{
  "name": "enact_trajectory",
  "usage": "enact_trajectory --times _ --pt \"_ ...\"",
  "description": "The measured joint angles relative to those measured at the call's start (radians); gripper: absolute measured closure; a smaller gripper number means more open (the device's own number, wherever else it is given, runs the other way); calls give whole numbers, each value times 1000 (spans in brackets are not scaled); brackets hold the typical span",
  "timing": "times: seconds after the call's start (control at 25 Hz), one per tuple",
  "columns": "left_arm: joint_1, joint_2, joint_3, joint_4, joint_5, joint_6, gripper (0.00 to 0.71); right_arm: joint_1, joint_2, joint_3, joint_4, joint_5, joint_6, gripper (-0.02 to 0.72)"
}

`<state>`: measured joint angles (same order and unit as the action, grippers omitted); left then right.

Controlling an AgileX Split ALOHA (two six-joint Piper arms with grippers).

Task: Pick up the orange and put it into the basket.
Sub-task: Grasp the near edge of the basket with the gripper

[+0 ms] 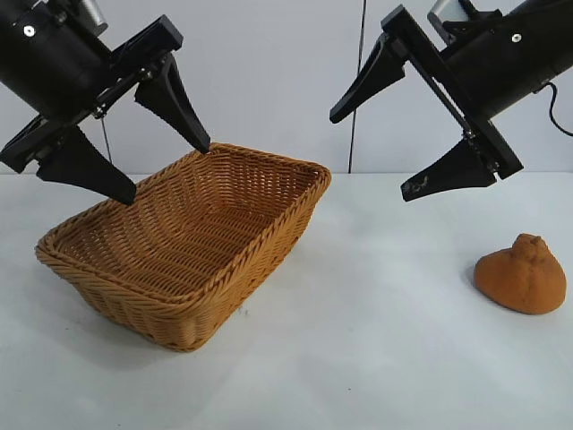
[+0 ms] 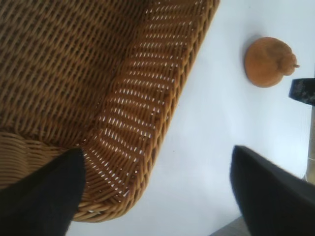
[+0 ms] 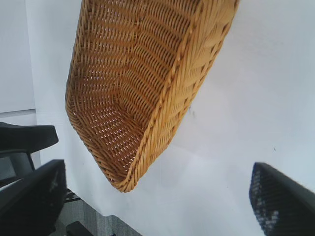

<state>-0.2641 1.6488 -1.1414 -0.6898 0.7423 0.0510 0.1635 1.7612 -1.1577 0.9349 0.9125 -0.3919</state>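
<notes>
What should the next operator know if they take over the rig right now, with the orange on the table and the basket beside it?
Left gripper: open, empty, raised over the left end of the basket.
Right gripper: open, empty, raised above the table, between the basket and the orange.
Orange: resting on the table at the right side, apart from the basket, untouched.
Basket: on the table at the left, nothing inside it.
Done: nothing yet.
Left: bring a gripper down on the orange (the right one looks nearer), grasp it, carry it over the basket and release.
</notes>
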Motion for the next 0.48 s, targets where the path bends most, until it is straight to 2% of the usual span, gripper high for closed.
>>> enact_trajectory --times 0.16,0.48 --pt "1 -89 0 155 31 -187 133 0 0 0 -2 0 -2 10" --pt "1 -203 -2 417 122 -702 133 0 0 0 -2 0 -2 10"
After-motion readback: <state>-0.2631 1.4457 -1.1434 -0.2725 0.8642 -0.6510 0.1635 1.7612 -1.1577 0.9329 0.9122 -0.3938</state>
